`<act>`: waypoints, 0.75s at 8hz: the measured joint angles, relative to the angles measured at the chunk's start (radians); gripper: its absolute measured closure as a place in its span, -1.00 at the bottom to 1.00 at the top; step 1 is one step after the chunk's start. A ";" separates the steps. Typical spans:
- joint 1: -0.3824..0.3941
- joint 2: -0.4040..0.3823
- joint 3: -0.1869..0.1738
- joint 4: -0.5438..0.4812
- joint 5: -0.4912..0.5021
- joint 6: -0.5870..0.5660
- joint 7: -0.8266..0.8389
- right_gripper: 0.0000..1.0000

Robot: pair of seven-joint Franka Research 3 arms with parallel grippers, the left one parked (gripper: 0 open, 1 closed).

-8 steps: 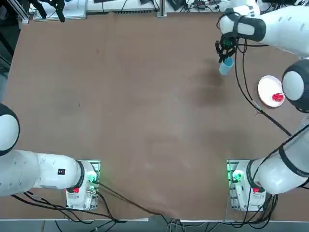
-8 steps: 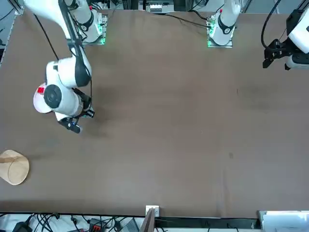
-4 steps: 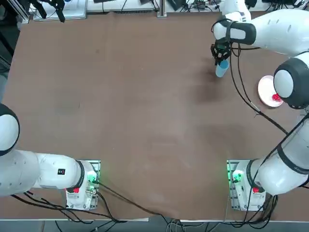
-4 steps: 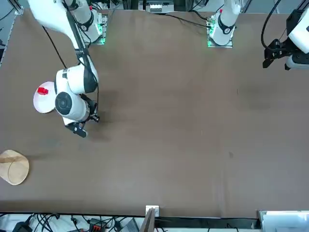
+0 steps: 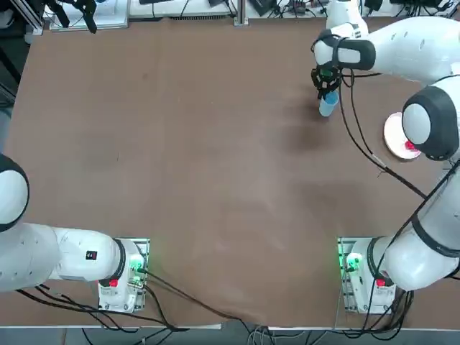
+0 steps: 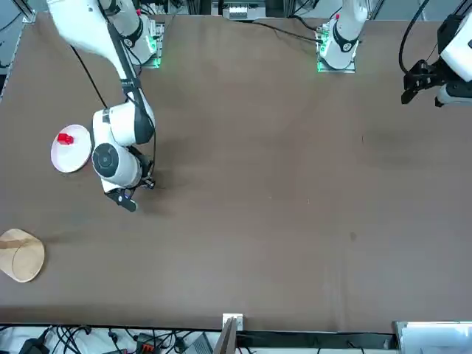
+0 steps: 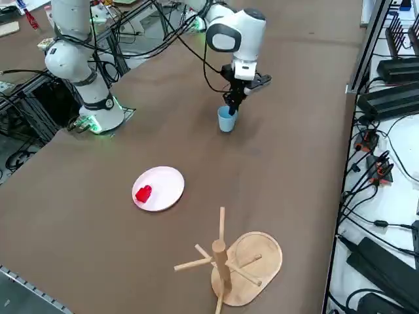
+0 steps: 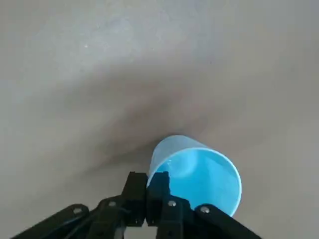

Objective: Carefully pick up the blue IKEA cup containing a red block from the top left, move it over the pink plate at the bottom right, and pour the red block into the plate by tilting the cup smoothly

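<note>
My right gripper point(image 8: 154, 183) is shut on the rim of the blue IKEA cup point(image 8: 199, 174), one finger inside and one outside. The cup point(image 7: 226, 119) hangs upright, low over the table at its far right, and its inside looks empty. In the top view the gripper point(image 5: 325, 88) sits just above the cup point(image 5: 328, 107). The pink plate point(image 7: 160, 188) lies apart from the cup, nearer the right edge, with the red block point(image 7: 143, 193) resting on it. In the front view the plate point(image 6: 70, 153) and block point(image 6: 66, 138) show beside my wrist, which hides the cup.
A tan wooden mug tree point(image 7: 226, 261) stands on its oval base near the far right corner, also in the front view as the wooden base point(image 6: 21, 254). My arm's elbow point(image 5: 430, 126) overhangs part of the plate point(image 5: 394, 133) in the top view. Cables run along the table's edges.
My right gripper has lowered the cup a little, with hardly any move sideways. The plate and red block, half covered by my wrist in the front view before, now show fully.
</note>
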 joint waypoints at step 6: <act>0.002 0.007 0.000 0.015 -0.004 0.006 0.019 0.19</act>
